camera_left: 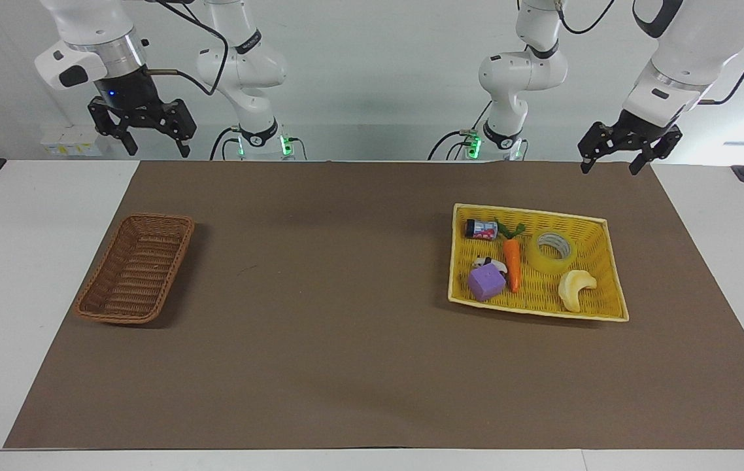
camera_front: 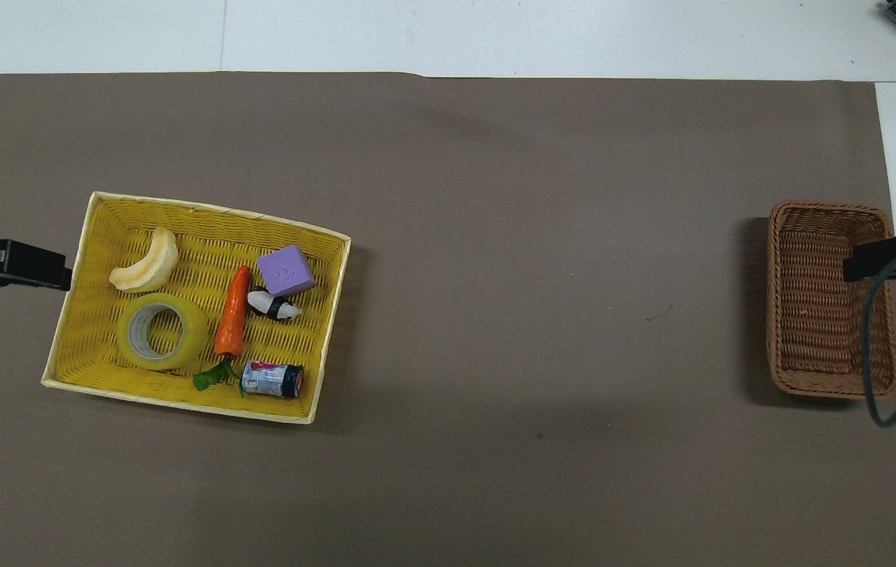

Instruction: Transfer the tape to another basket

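Observation:
The tape point(camera_left: 545, 263), a translucent yellow roll with a white core, lies flat in the bright yellow woven tray point(camera_left: 602, 258) at the left arm's end of the table; it also shows in the overhead view point(camera_front: 198, 337). The brown wicker basket point(camera_left: 94, 288) sits empty at the right arm's end, also in the overhead view point(camera_front: 780, 315). My left gripper point(camera_left: 609, 167) hangs open and empty, raised beside the tray. My right gripper point(camera_left: 157, 148) hangs open and empty, raised over the basket's edge.
The tray also holds a pale banana-shaped toy point(camera_left: 576, 288), an orange carrot point(camera_left: 512, 261), a purple block point(camera_left: 486, 282), a small can point(camera_left: 482, 229) and a small black-and-white item point(camera_left: 497, 265). A brown mat point(camera_left: 320, 294) covers the table between tray and basket.

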You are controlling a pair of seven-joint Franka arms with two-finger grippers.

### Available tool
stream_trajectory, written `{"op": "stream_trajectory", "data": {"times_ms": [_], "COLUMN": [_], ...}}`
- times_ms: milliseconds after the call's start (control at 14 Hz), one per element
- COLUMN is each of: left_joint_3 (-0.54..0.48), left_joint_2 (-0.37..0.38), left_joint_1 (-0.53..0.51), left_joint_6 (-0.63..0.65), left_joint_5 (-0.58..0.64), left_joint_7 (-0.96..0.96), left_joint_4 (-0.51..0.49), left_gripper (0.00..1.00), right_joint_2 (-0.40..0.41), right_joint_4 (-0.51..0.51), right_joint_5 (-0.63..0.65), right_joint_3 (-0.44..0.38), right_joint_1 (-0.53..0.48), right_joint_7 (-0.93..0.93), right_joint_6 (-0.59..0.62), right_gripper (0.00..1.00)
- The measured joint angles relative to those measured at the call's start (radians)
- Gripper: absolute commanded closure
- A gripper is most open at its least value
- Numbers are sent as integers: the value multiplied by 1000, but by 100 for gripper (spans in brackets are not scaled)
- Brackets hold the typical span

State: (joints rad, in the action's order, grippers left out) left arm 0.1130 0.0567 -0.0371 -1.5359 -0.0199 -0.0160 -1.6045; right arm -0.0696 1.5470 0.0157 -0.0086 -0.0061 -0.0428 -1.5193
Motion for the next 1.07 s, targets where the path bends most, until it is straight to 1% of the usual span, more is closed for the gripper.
{"op": "stream_trajectory", "data": {"times_ms": [1071], "left_joint_3": [-9], "left_joint_2": [21], "left_joint_1": [3], "left_joint_6": [2], "left_joint_5": [0], "left_joint_7": [-7], "left_joint_4": [-12], "left_gripper": [0], "right_joint_2": [-1], "right_joint_4": [0], "right_joint_5": [0], "right_joint_3": [0], "right_joint_1": [0], "right_joint_7": [0], "right_joint_6": [0], "right_gripper": [0]}}
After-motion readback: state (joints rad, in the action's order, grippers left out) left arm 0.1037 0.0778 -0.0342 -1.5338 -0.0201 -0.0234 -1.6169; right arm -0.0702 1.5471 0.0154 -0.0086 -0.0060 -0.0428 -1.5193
